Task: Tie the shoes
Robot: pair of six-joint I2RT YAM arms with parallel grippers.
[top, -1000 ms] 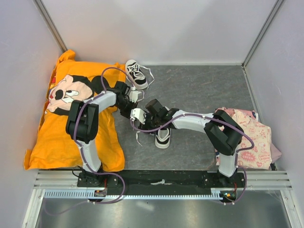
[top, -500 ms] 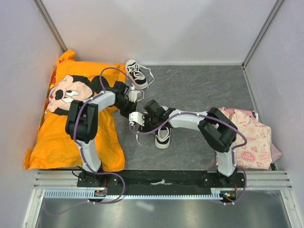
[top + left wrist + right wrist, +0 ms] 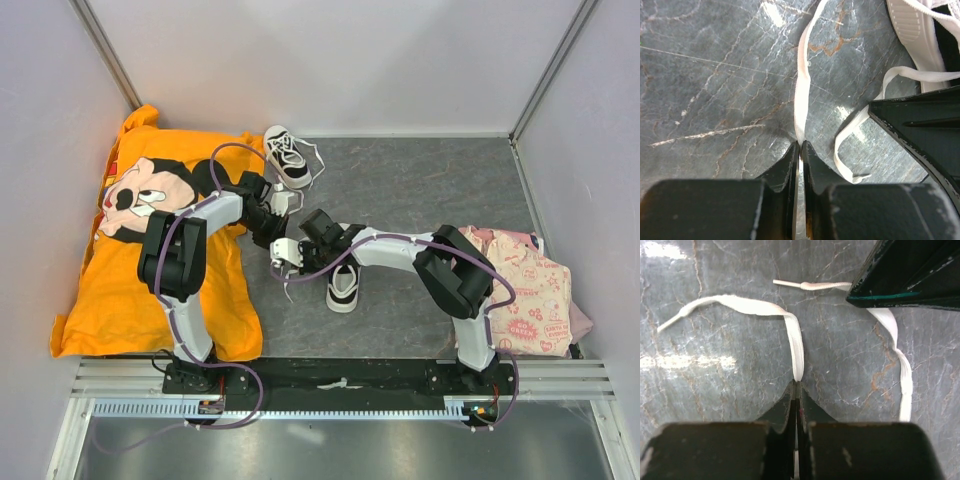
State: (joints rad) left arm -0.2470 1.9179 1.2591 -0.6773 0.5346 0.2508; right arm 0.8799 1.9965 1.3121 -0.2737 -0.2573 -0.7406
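The left claw (image 3: 800,146) is pressed together on a white lace (image 3: 802,90), which runs flat from its tips toward twelve o'clock in the left wrist view. The right claw (image 3: 797,384) likewise pinches a second lace (image 3: 792,335), which climbs from its tips and then bends off toward ten o'clock. Both claws meet low over the grey marbled table (image 3: 430,190), just left of its centre, almost touching each other.

An orange cartoon-mouse shirt (image 3: 120,280) covers the table's nine o'clock side. A pink printed garment (image 3: 535,290) lies bunched at four o'clock. One of the shoes, the near shoe (image 3: 343,288), sits just past centre toward six o'clock, close beside the right claw, with its laces trailing toward the claws. The far shoe (image 3: 287,155) rests at eleven o'clock by the shirt's edge, with its laces loose.
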